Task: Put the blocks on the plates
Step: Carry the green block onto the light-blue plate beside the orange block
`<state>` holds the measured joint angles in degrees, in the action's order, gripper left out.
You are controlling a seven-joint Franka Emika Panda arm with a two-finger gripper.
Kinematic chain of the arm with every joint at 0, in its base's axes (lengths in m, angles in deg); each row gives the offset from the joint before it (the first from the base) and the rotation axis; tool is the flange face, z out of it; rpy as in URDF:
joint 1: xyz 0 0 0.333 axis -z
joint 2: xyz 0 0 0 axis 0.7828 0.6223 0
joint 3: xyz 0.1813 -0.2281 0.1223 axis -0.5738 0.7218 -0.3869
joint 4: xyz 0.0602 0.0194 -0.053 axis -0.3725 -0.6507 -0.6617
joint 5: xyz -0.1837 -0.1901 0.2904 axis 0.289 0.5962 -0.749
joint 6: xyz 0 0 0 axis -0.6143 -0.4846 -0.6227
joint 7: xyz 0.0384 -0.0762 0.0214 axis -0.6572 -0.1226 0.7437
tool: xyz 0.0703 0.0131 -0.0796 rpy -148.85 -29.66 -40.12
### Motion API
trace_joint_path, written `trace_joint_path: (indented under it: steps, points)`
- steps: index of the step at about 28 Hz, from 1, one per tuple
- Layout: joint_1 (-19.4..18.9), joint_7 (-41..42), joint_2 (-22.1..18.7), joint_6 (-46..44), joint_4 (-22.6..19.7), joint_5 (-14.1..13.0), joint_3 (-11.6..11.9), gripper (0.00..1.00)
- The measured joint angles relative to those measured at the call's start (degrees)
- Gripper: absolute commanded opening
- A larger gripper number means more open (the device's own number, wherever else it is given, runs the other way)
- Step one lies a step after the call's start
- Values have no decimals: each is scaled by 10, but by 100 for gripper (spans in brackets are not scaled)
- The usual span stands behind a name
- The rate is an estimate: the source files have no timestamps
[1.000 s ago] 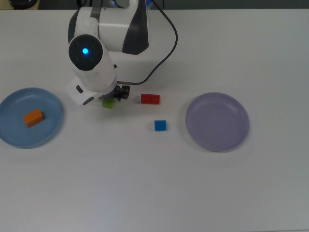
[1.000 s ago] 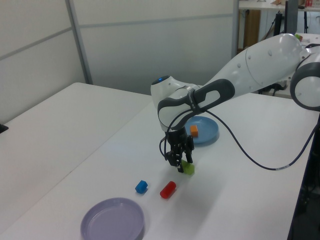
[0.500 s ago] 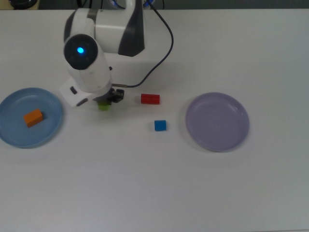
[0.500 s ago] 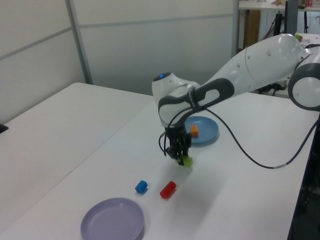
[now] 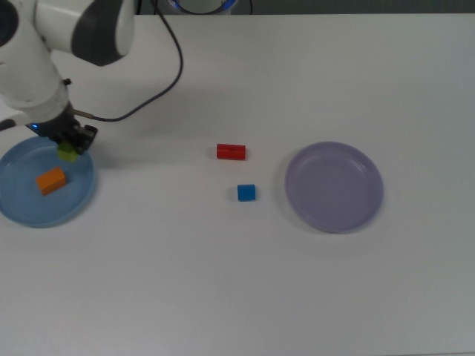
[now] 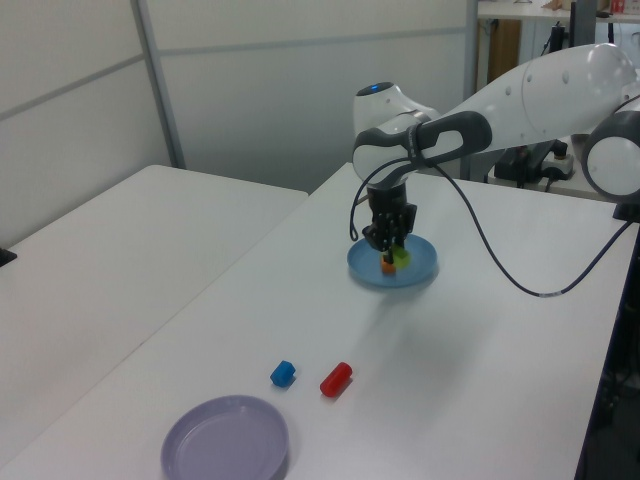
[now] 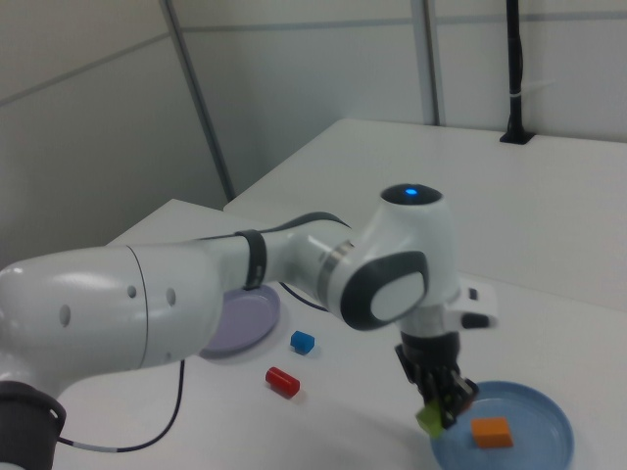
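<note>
My gripper (image 5: 69, 148) (image 6: 395, 250) (image 7: 438, 409) is shut on the green block (image 5: 68, 154) (image 6: 401, 255) (image 7: 429, 419) and holds it above the near rim of the light blue plate (image 5: 22, 208) (image 6: 420, 268) (image 7: 549, 441). The orange block (image 5: 52, 180) (image 6: 387, 266) (image 7: 491, 432) lies on that plate. On the table lie the red block (image 5: 231, 151) (image 6: 336, 379) (image 7: 282, 381) and the blue cube (image 5: 246, 193) (image 6: 283, 374) (image 7: 303, 342). The lavender plate (image 5: 335, 187) (image 6: 226, 440) (image 7: 245, 318) holds nothing.
The arm's black cable (image 5: 167, 70) hangs over the table behind the plate. A grey wall with a metal post (image 6: 160, 85) stands past the table's far edge. White table surface spreads around the blocks.
The arm has carried the green block from beside the red block toward the top view's left, to over the light blue plate. The other blocks have not moved.
</note>
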<state>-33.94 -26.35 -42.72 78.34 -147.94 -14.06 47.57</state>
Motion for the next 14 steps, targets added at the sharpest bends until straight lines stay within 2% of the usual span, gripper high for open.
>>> trace_joint_path:
  steps: [3,7,11,12,13,14]
  points:
    - [17,7,4,3,0,0,0,12]
    - [29,8,15,39,-1,0,0,20]
    - [29,7,28,56,-1,0,-1,34]
    - [29,7,30,58,-1,0,-1,43]
    - [28,7,33,60,-1,0,-2,83]
    - [28,7,35,62,-1,0,-2,100]
